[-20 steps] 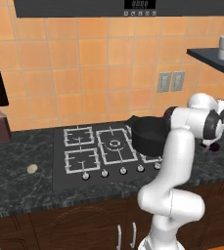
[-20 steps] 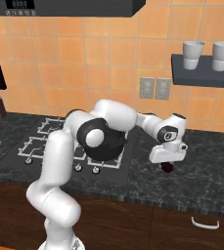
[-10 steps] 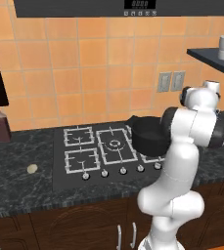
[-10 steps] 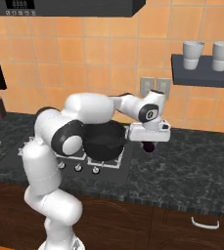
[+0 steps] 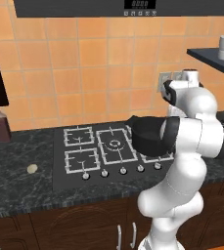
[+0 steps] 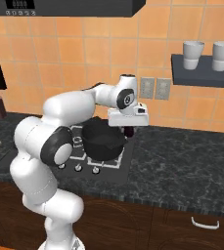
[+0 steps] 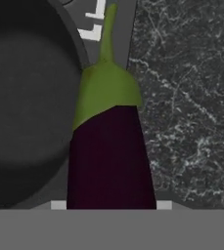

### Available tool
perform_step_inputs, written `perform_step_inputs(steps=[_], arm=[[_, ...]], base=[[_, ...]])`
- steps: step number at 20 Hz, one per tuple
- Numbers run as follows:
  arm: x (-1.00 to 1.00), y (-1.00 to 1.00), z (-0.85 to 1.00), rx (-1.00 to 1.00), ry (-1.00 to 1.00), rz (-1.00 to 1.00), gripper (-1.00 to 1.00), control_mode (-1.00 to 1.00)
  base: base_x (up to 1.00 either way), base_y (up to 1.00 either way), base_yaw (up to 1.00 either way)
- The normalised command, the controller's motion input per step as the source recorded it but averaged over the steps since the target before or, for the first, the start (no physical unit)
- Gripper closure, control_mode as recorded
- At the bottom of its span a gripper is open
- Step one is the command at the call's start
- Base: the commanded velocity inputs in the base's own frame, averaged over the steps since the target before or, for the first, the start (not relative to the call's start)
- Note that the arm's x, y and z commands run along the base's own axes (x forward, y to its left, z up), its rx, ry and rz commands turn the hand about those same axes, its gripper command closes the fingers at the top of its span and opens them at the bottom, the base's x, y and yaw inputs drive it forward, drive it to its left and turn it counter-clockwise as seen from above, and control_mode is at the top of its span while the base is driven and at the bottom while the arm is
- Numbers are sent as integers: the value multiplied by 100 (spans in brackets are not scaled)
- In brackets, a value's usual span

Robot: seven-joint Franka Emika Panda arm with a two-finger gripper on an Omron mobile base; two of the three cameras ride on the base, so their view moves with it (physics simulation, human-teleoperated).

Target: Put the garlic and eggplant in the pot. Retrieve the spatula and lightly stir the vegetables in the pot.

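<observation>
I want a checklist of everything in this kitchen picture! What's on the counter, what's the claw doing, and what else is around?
Surface: dark speckled counter with a stove.
Job's things: eggplant held in the claw beside the pot, over its right edge; garlic on the counter left of the stove.
Clutter: bottles at far left.
Claw: shut on eggplant.
Cables: nothing seen.
Surroundings: orange tile wall, shelf with cups, wall outlets, dark cabinets below.

pot [image 5: 147,134] partly behind arm, eggplant [image 7: 111,156] base cut off, fingertips hidden
</observation>
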Motion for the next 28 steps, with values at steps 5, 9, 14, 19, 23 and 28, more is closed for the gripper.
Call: perform_step_inputs(steps=[5,9,14,19,23,28], arm=[[24,60,16,-5,5,-1,100,-100],[0,75,0,-4,0,-8,100,-100],[-2,56,-19,-2,5,-13,100,-100],[20,2,-47,0,9,-10,100,-100],[9,2,-45,0,0,-4,100,-100],[0,8,-39,0,0,0,100,-100]], base=[[0,0,0],[0,0,0],[0,0,0],[0,0,0],[0,0,0],[0,0,0]])
